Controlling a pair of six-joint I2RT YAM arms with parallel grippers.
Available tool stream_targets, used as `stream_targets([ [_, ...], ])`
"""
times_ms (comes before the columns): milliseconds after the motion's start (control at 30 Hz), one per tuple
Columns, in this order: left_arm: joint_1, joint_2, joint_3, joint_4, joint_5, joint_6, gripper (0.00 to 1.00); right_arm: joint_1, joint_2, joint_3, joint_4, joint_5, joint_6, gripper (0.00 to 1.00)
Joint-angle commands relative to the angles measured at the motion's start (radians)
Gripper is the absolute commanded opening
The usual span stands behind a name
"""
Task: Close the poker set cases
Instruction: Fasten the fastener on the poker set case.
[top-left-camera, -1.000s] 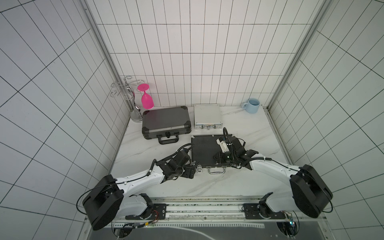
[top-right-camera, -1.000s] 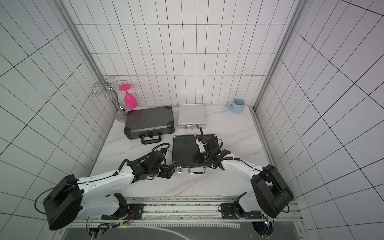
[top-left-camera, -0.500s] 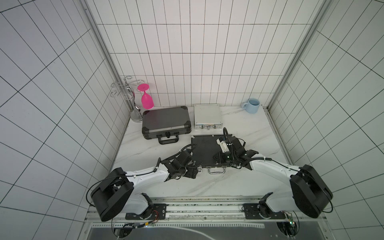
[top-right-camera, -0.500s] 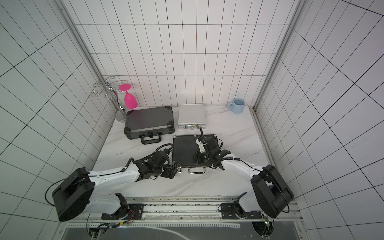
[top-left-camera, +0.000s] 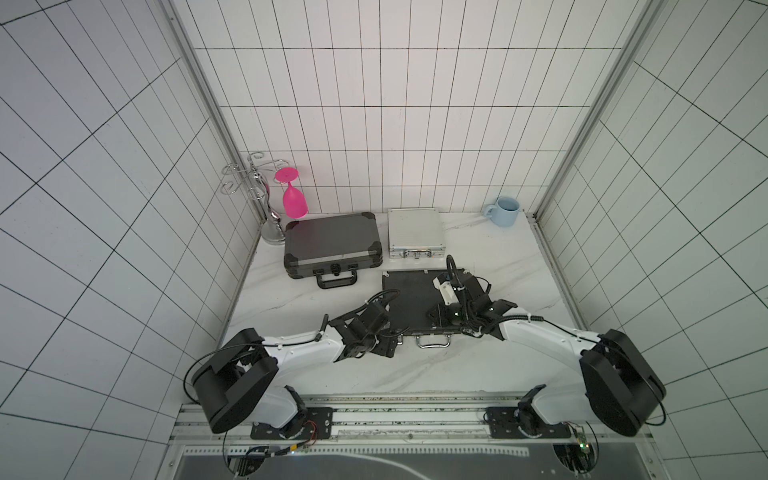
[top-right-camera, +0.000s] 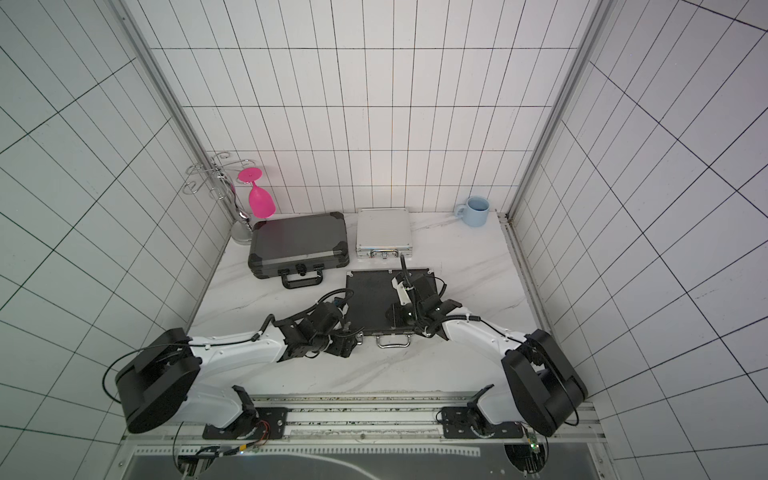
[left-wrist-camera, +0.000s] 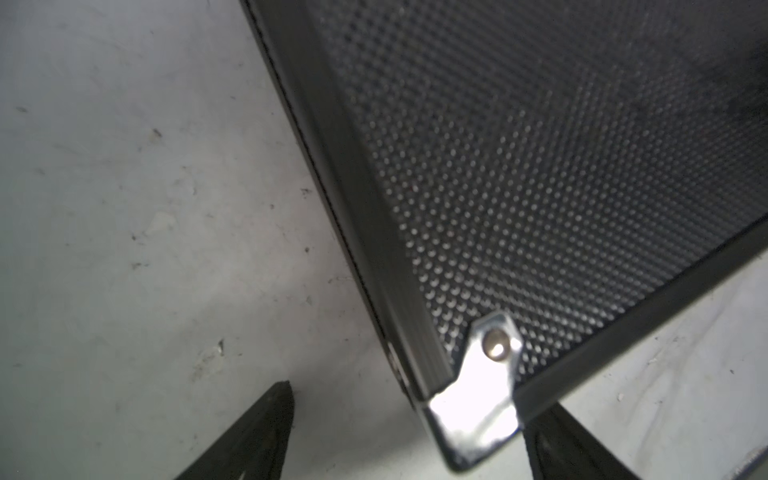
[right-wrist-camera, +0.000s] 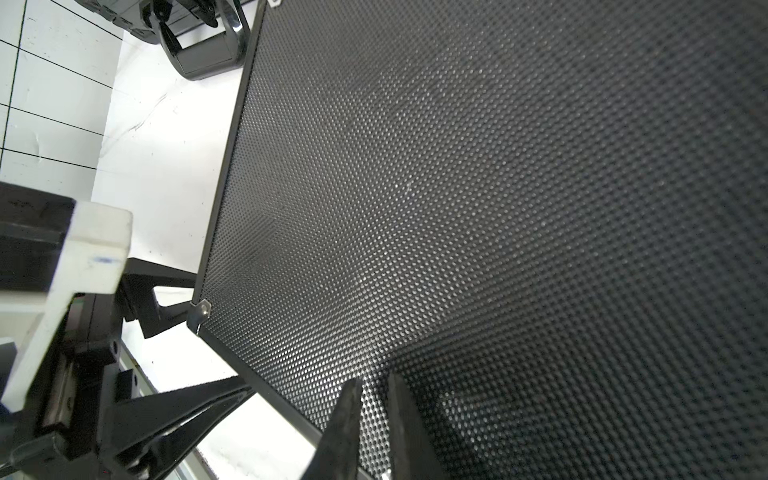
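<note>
In both top views the black textured case (top-left-camera: 409, 297) (top-right-camera: 372, 301) lies front centre with its lid down flat. My left gripper (top-left-camera: 384, 343) (top-right-camera: 345, 343) is open and straddles the case's front-left metal corner (left-wrist-camera: 473, 411), one finger on either side without holding it. My right gripper (top-left-camera: 436, 320) (right-wrist-camera: 374, 384) rests tips-down on the dimpled lid near its front edge, the jaws almost together with nothing between them. The wide dark grey case (top-left-camera: 332, 245) and the small silver case (top-left-camera: 415, 237) sit shut at the back.
A chrome rack (top-left-camera: 266, 208) with a pink glass (top-left-camera: 294, 199) hanging upside down stands in the back left corner. A pale blue mug (top-left-camera: 505, 210) is at the back right. Tiled walls close in three sides; a metal rail (top-left-camera: 415, 409) runs along the front.
My left arm has swung right, bringing its open gripper up to the black case's front-left corner. The right arm and all three cases have stayed put.
</note>
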Motion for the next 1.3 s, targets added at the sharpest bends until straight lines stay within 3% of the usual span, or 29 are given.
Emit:
stream_targets([
  [0, 0.000, 0.054, 0.019, -0.021, -0.044, 0.018, 0.86, 0.014, 0.065, -0.075, -0.208, 0.034, 0.010, 0.17],
  [300, -0.001, 0.108, 0.057, -0.052, -0.123, 0.062, 0.86, 0.011, 0.057, -0.063, -0.209, 0.028, 0.010, 0.18],
  [533, -0.007, 0.085, 0.028, -0.054, -0.277, 0.091, 0.86, 0.006, 0.057, -0.060, -0.209, 0.029, 0.012, 0.17],
  [667, -0.052, 0.102, 0.086, -0.154, -0.447, 0.049, 0.87, 0.006, 0.058, -0.052, -0.209, 0.025, 0.012, 0.17],
  [767, -0.069, 0.118, 0.078, -0.152, -0.511, 0.013, 0.88, 0.005, 0.059, -0.049, -0.208, 0.026, 0.012, 0.18],
  [1133, -0.073, 0.194, 0.112, -0.133, -0.576, -0.059, 0.90, 0.002, 0.061, -0.078, -0.161, 0.021, 0.015, 0.18],
  [1267, -0.072, 0.048, 0.069, -0.109, -0.476, -0.046, 0.90, 0.002, 0.054, -0.075, -0.163, 0.016, 0.015, 0.18],
])
